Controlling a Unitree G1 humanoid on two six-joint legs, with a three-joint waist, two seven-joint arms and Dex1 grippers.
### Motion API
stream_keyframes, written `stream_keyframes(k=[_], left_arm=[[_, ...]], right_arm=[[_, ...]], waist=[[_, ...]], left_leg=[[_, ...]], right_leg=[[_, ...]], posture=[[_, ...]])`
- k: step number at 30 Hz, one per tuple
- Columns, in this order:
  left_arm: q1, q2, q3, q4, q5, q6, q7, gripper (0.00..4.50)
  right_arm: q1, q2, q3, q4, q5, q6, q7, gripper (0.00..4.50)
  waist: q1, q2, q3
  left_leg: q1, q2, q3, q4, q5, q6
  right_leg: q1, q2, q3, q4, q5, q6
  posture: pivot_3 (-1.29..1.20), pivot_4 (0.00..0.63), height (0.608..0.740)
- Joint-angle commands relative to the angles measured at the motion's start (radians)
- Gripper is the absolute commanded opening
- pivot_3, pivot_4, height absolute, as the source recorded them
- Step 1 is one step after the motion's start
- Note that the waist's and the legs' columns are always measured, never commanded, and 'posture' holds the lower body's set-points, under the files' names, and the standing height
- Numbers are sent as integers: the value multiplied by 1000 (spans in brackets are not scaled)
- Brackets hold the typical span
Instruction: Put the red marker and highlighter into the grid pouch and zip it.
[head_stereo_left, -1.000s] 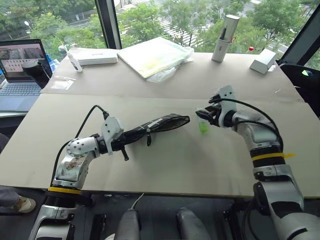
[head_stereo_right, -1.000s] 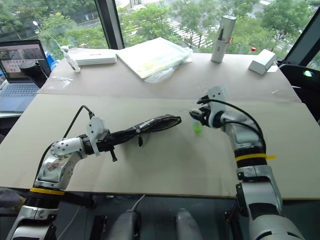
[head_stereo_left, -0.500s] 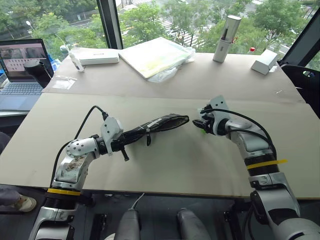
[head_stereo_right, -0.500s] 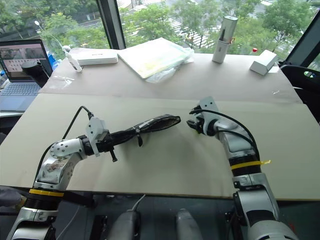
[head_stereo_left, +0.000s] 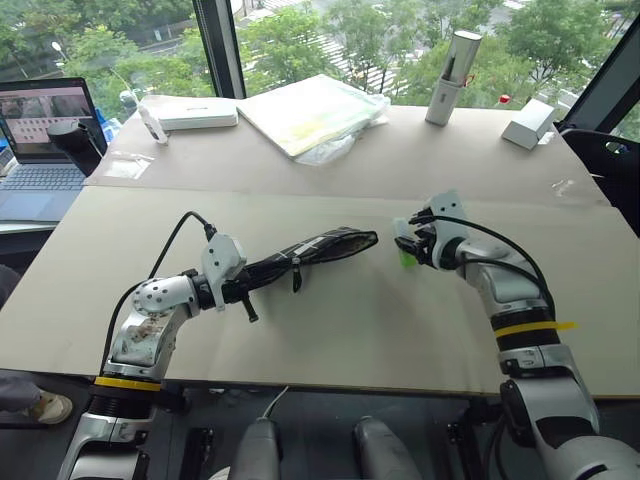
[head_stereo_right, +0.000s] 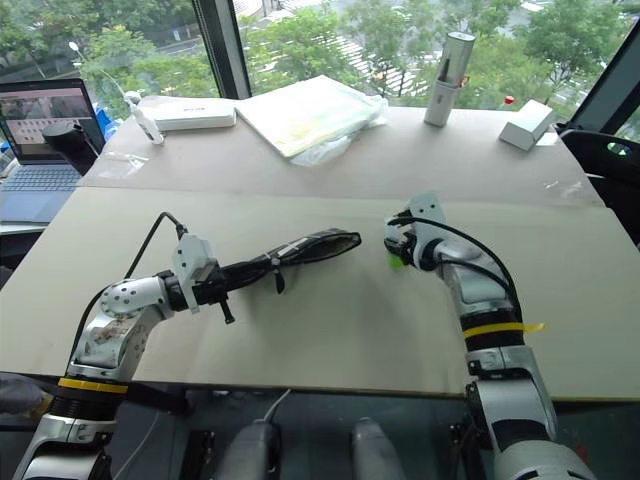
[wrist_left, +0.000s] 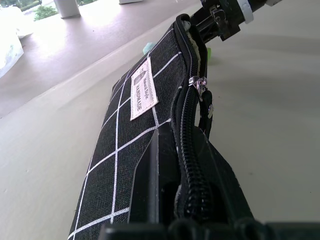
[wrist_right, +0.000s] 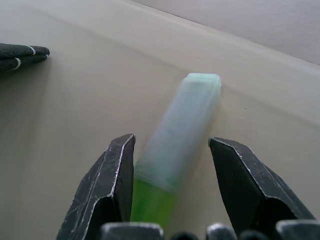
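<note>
Office: laptop (head_stereo_left: 40, 135) on side desk, papers (head_stereo_left: 305, 112), big window (head_stereo_left: 300, 35).

Two silver-grey metal arms are seen, each built of rounded segments joined by black sections. A yellow band is wrapped around each arm lower down. A white block is mounted at each wrist, and a black cable is looped from it back along the arm. Each arm is ended by the left gripper (head_stereo_left: 262, 277) and the right gripper (head_stereo_left: 409, 244), with two black, wedge-shaped fingers (wrist_right: 106, 186) whose edges are worn pale.

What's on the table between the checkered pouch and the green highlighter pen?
Nothing: bare tan tabletop lies between the black white-gridded fabric pouch's tip and the stubby pale-green highlighter, seen in both eye views and the right wrist view.
</note>
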Motion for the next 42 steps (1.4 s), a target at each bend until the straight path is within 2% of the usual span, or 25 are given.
stream_keyframes(k=[1,12,16,18,19,23,25,32,35,38,42], left_arm=[[-15,3,20,-29,-19,-5,2,0],[-14,2,21,-33,-20,-3,7,0],[-15,0,20,-32,-19,-4,7,0],[-17,-1,19,-30,-19,-5,7,0],[-17,-2,19,-29,-19,-6,7,0],[-18,-3,19,-28,-19,-6,8,0],[-19,-2,20,-27,-18,-6,8,0],[-19,-1,19,-26,-18,-5,6,0],[-20,-2,19,-25,-18,-6,5,0],[-23,-1,19,-24,-18,-6,4,0],[-25,0,19,-22,-17,-7,2,0]], right_arm=[[26,7,-8,-6,-2,11,-8,2630],[48,-7,-9,26,-15,-29,2,2630],[42,-13,-20,30,-10,-31,1,1665],[39,-16,-22,32,-8,-34,3,979],[38,-17,-23,32,-7,-35,3,823],[29,-25,-35,32,0,-38,4,536],[-6,-38,-71,48,-2,-93,-27,536],[-93,-104,-135,52,38,-256,50,536],[-112,-152,-140,34,40,-369,126,536],[-79,-212,-128,-63,77,-483,298,536],[42,-336,-89,-249,136,-521,558,536]], waist=[[0,0,0],[0,0,0],[0,0,0],[0,0,0],[0,0,0],[1,0,0],[1,0,0],[-4,1,1],[-5,2,1],[-4,2,2],[3,2,2]], left_leg=[[0,0,0,0,0,0],[1,0,0,0,0,0],[1,0,0,0,0,0],[1,0,0,0,0,0],[1,0,0,0,0,0],[4,0,0,0,0,0],[4,0,0,0,0,0],[4,0,0,0,0,0],[4,0,0,-1,0,0],[4,0,0,-1,0,0],[4,0,0,-1,0,0]], right_leg=[[0,0,0,0,0,0],[1,0,0,0,0,0],[1,0,0,0,0,0],[1,0,0,0,0,0],[1,0,0,0,0,0],[5,0,0,-1,0,0],[6,0,-1,-1,0,0],[5,0,0,-2,0,0],[5,0,0,-2,0,0],[5,0,0,-3,0,0],[6,0,-1,-4,0,1]], posture=[[0,150,739],[0,150,739],[0,150,739],[0,150,739],[0,150,739],[0,150,739],[0,150,739],[0,150,739],[0,150,739],[0,150,739],[0,150,739]])
